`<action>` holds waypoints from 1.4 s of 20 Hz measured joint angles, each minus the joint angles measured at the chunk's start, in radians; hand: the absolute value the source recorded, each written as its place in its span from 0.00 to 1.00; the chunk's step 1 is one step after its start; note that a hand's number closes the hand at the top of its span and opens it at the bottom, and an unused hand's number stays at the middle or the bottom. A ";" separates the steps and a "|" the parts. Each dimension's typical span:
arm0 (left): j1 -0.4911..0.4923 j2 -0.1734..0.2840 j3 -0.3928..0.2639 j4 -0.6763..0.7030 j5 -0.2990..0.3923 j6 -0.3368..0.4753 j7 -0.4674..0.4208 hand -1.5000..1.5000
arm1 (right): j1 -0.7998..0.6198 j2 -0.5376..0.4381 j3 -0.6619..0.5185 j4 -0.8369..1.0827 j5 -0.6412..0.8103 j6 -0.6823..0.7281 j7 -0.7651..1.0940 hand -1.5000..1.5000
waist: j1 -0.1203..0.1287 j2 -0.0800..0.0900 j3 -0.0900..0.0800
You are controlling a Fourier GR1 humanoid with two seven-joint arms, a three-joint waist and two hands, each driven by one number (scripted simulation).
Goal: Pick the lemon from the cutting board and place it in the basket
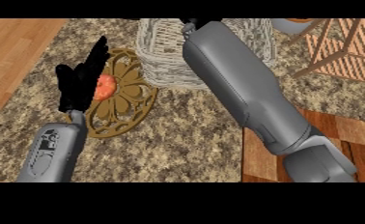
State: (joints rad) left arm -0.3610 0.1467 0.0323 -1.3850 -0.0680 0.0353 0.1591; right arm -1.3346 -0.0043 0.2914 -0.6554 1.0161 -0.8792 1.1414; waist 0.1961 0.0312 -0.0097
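Nearest the viewer, two grey forearms rise from the lower edge over a speckled stone bench [185, 136]. At the left, the left robot hand [80, 80] stands with its dark fingers straight and pointing up, holding nothing, resting just beside a round brown openwork trivet [125, 107]. An orange-red round fruit [105, 87] sits on that trivet, touching or nearly touching the fingers; it does not look like a lemon, and a wooden cutting board shows at the lower right. Further right, a pale wicker basket [160, 49] stands just past the trivet. The right forearm [242, 92] stretches diagonally across the basket's mouth, and the right robot hand [194, 24] shows only as a dark tip at the top, so I cannot tell whether it is spread or closed, nor whether it holds anything. Far right, a wooden lattice stand [335, 49] sits well apart. The risk as I judge it: the forearm could nudge the basket's rim and shift it, or any release could miss because the arm hides the opening.
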 measured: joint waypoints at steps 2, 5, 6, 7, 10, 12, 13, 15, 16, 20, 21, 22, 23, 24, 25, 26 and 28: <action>-0.003 -0.002 0.003 0.002 0.000 0.006 0.000 0.50 | -0.044 0.000 -0.017 0.060 0.007 0.008 0.016 1.00 | -0.006 0.001 0.001; 0.001 0.000 0.004 0.001 -0.001 0.005 -0.003 0.50 | -0.093 0.000 -0.035 0.145 0.012 0.013 0.033 1.00 | -0.006 0.003 0.001; -0.001 -0.001 0.005 0.000 -0.002 0.008 -0.003 0.50 | -0.106 0.000 -0.041 0.174 0.013 0.014 0.038 1.00 | -0.007 0.005 0.001; -0.002 -0.001 0.006 0.000 -0.001 0.008 -0.003 0.50 | -0.119 0.000 -0.047 0.201 0.014 0.014 0.042 1.00 | -0.007 0.007 0.001; -0.011 0.000 0.007 0.004 -0.003 0.010 -0.002 0.50 | -0.140 0.001 -0.062 0.266 0.003 0.010 0.051 1.00 | -0.010 0.009 0.002; -0.010 0.001 0.010 0.005 0.002 0.006 -0.004 0.50 | -0.152 0.000 -0.073 0.304 -0.005 0.002 0.053 1.00 | -0.009 0.010 0.002; -0.005 0.001 0.012 0.006 0.001 0.008 -0.006 0.50 | -0.154 0.001 -0.079 0.323 -0.009 -0.003 0.054 1.00 | -0.014 0.010 0.003; -0.004 0.006 0.017 0.008 0.001 0.009 -0.012 0.50 | -0.156 0.001 -0.087 0.357 -0.018 -0.014 0.054 1.00 | -0.020 0.009 0.003; -0.004 0.013 0.024 0.006 0.006 0.004 -0.010 0.50 | -0.154 0.001 -0.090 0.374 -0.022 -0.021 0.053 1.00 | -0.022 0.008 0.003; -0.001 0.005 0.024 0.012 0.001 0.016 -0.012 0.50 | -0.171 0.001 -0.104 0.422 -0.042 -0.044 0.051 1.00 | -0.033 0.007 0.004; -0.005 0.007 0.025 0.014 -0.001 0.017 -0.012 0.50 | -0.168 0.001 -0.105 0.427 -0.051 -0.051 0.049 1.00 | -0.035 0.006 0.005; -0.001 0.009 0.026 0.011 -0.001 0.015 -0.013 0.50 | -0.161 0.001 -0.107 0.434 -0.059 -0.062 0.043 1.00 | -0.035 0.005 0.005; 0.002 0.012 0.030 0.012 0.004 0.012 -0.015 0.50 | -0.158 0.001 -0.109 0.438 -0.066 -0.073 0.039 1.00 | -0.035 0.005 0.005; 0.010 0.015 0.032 0.010 0.006 0.008 -0.018 0.50 | -0.155 0.001 -0.113 0.437 -0.076 -0.087 0.032 1.00 | -0.036 0.004 0.005; 0.007 0.014 0.032 0.014 0.007 0.006 -0.016 0.50 | -0.148 0.002 -0.115 0.438 -0.086 -0.101 0.024 1.00 | -0.038 0.004 0.006; 0.016 0.017 0.034 0.008 0.010 0.003 -0.019 0.50 | -0.141 0.002 -0.118 0.440 -0.096 -0.113 0.017 1.00 | -0.040 0.003 0.006; 0.016 0.019 0.039 0.004 0.014 0.003 -0.014 0.50 | -0.132 0.002 -0.122 0.443 -0.116 -0.134 0.004 1.00 | -0.046 0.002 0.006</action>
State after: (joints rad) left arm -0.3446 0.1657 0.0708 -1.3806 -0.0545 0.0381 0.1449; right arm -1.4665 -0.0020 0.1696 -0.2123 0.9001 -1.0129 1.1458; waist 0.1502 0.0332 -0.0033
